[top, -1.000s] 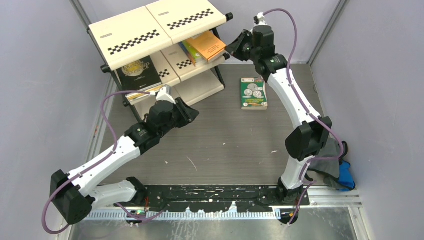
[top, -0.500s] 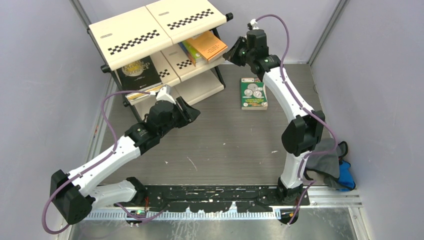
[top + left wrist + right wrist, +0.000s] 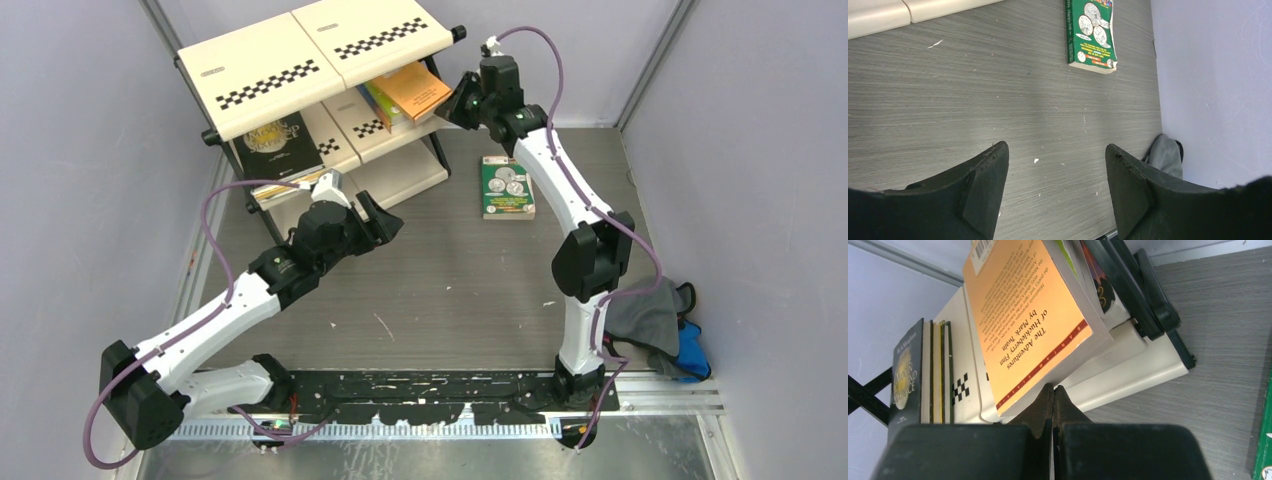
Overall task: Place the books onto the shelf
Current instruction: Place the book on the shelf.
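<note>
The right gripper point(image 3: 1053, 388) jaws are now shut and empty, and their tips have advanced to the edge of the orange book point(image 3: 1033, 320) on the shelf point(image 3: 290, 60). The left gripper point(image 3: 1055, 155) jaws have widened and hold nothing. The green book point(image 3: 507, 186) lies on the table point(image 3: 440, 280), unshelved.

Table point(image 3: 450, 280) shows a matt grey wood grain, lightly scuffed, and the shelf point(image 3: 270, 70) panels look like smooth cream plastic with a soft sheen. Orange book point(image 3: 1033, 315) has a faintly glossy paper cover, the green book point(image 3: 1090, 30) shines glossier, and the cloth point(image 3: 640, 315) near right looks soft and matt.
</note>
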Tool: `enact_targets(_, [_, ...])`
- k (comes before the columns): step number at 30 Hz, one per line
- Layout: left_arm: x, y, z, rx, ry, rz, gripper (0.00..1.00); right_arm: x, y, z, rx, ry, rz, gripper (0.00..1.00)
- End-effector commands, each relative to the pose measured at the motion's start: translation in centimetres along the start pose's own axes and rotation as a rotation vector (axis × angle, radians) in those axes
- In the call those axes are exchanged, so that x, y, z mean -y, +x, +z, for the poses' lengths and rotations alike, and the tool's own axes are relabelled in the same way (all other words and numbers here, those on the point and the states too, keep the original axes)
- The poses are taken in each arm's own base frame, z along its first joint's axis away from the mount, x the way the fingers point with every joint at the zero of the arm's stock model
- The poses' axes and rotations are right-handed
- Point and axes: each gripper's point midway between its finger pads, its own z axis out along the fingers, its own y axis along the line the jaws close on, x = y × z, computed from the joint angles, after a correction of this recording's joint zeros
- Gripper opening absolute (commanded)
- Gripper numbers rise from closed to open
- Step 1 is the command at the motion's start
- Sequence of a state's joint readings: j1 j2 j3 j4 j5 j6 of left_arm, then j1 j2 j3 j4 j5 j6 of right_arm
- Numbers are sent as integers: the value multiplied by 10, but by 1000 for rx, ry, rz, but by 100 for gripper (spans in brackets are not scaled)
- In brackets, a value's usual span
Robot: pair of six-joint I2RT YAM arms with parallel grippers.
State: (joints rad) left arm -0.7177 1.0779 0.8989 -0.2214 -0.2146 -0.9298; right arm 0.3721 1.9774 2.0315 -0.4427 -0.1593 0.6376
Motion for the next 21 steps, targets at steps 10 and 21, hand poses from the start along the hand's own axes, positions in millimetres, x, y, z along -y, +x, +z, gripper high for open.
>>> enact_targets(10, [19,-29,-9,84,42,32,73,-36,-23,6,51,-93,-21,1])
enact_targets(21, [23,-32,-6,87,43,59,74,-55,-13,-1,34,-122,-48,1])
